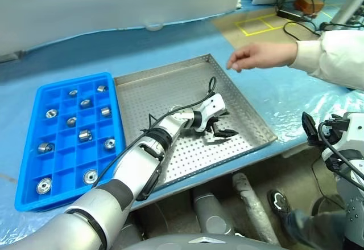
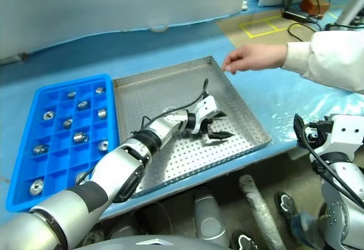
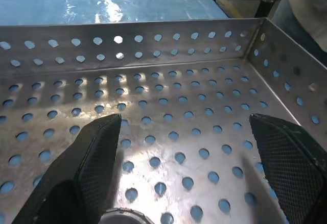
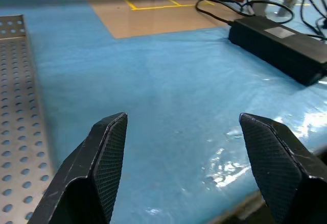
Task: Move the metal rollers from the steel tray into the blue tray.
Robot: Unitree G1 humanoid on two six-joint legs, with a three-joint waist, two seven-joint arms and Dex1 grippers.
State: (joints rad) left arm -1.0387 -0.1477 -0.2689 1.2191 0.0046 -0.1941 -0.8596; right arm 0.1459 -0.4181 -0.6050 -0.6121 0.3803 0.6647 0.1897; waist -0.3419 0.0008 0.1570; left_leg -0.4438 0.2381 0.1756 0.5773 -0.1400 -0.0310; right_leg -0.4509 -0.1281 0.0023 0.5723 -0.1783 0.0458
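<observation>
Table: covered in blue sheet; the far edge is cut off by a pale grey panel at 12 o'clock.
Steel tray: the big perforated one, middle of the table; its floor looks bare, though the left arm hides a strip running from 7 o'clock to the centre.
Blue tray: touching the steel tray's 9 o'clock side; its near corner is partly behind the left arm.
Rollers: about a dozen, one per cell, scattered in the blue tray; the far ones are too small to make out in detail.
Person's hand: comes in from 2 o'clock in a white sleeve, hovering over the steel tray's far right corner; whether it touches the rim is hard to tell.
Left claw: released, fingers spread wide and grasping nothing, low over the steel tray floor towards 4 o'clock.
Rounded metal edge: cut off at the foot of the left wrist view, just by one finger; cannot tell what it is.
Right claw: released, empty, over bare blue sheet beside the steel tray's right rim.
Black power brick: with cables, at 2 o'clock, partly cut off.
</observation>
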